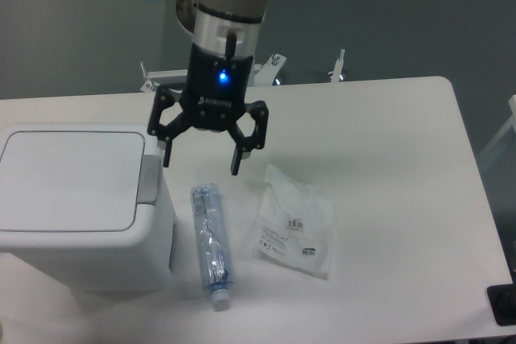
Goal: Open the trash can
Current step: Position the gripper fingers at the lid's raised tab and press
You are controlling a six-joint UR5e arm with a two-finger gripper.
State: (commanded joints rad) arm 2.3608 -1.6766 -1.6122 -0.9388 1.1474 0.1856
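The gripper (201,163) points down, jaws spread wide, wrist tilted.

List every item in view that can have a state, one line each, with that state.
trash can: upright, lid flat and closed
grey push tab: on the right rim, not touched
gripper: open, empty, above the table right of the tab
plastic bottle: lying on its side, cap toward the near edge
clear plastic packet: lying flat, right of the bottle
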